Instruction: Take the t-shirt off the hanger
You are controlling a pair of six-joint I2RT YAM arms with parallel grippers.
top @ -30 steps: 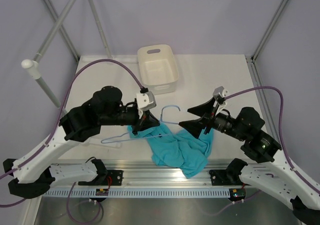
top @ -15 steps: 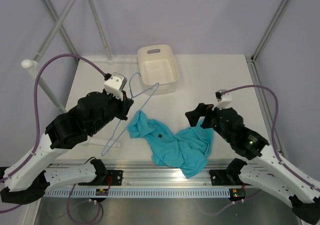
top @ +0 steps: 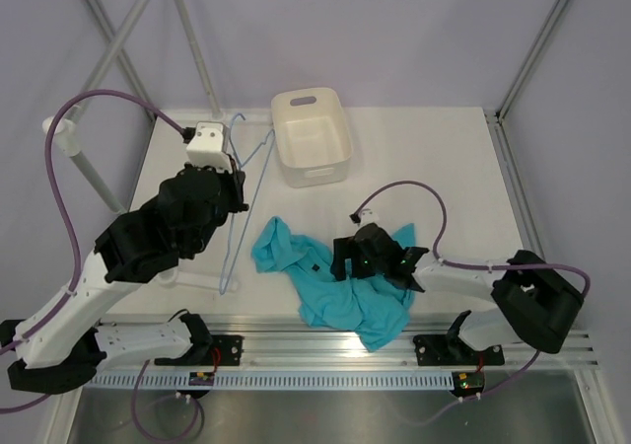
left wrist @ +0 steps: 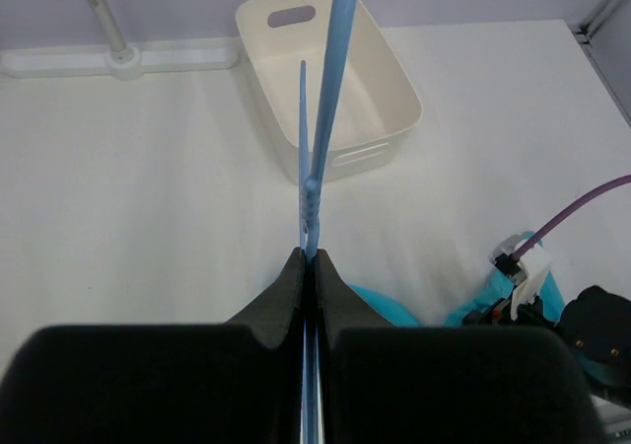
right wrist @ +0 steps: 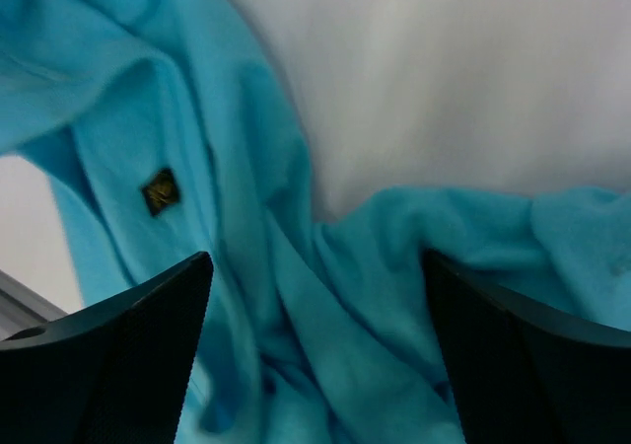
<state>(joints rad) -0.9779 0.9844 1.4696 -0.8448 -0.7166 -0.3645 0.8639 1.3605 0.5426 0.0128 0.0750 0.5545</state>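
Note:
The teal t-shirt (top: pixel 340 288) lies crumpled on the table near the front edge, with no wire in it. The light-blue hanger (top: pixel 240 202) hangs bare to its left and slants toward the tub. My left gripper (top: pixel 235 189) is shut on the hanger's wire (left wrist: pixel 326 89), which runs out between the closed jaws (left wrist: pixel 311 258). My right gripper (top: pixel 367 259) sits low over the middle of the shirt. Its wrist view is filled with folded teal cloth (right wrist: pixel 148 118), and the gripper (right wrist: pixel 315 261) stands wide open with nothing pinched.
A white tub (top: pixel 338 138) stands at the back centre, just right of the hanger's hook. Grey rack poles (top: pixel 94 183) rise at the left, one with a white cap (top: pixel 57 128). A metal rail (top: pixel 325 350) runs along the near edge.
My left arm has carried the hanger up and to the back left, clear of the shirt. The right arm has folded down low over the shirt and its jaws have spread wider.

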